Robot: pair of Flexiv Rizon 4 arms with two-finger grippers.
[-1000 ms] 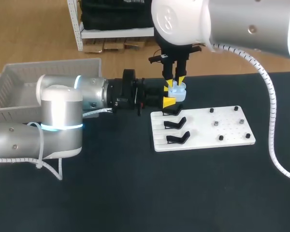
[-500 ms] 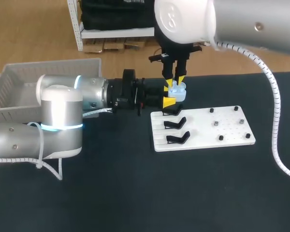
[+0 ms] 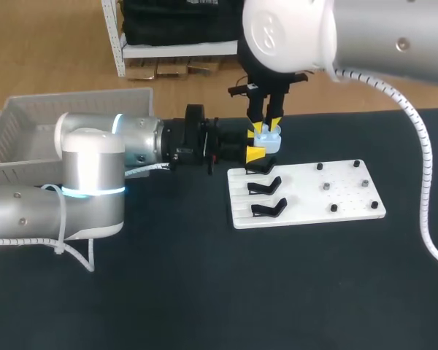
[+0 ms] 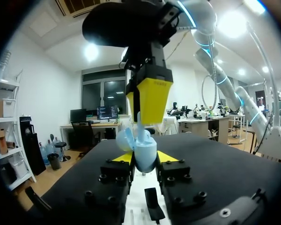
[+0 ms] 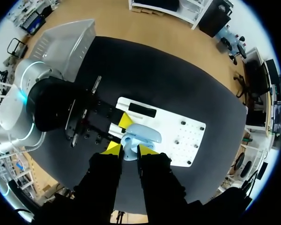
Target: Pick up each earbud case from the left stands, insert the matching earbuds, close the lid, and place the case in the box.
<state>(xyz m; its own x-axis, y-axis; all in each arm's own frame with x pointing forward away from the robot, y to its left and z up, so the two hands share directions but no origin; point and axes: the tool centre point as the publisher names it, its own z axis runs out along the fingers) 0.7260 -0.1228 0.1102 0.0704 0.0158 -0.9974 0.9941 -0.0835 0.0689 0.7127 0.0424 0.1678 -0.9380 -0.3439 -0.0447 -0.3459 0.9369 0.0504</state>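
Steadiness: left claw [image 4: 144,158] clamps the pale-blue plastic earbud case [image 3: 269,140] at the white board [image 3: 314,193] edge; right claw [image 5: 130,149], grip unclear, should descend vertically.

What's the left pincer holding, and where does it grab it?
The left pincer holds the open blue earbud case by its bottom half, from both sides.

A robotics lab, set up as a test bench; two grey-and-white industrial arms, the left arm [image 3: 95,168] and the right arm [image 3: 365,36], meet over one black-topped desk [image 3: 204,292]; a white drilled fixture plate [image 3: 328,204] lies on it, carrying black stands [image 3: 266,209] and small pegs [image 3: 320,167]; a grey plastic box [image 3: 29,124] sits by the desk's far left edge; a cable [image 3: 416,182] loops from the right arm.
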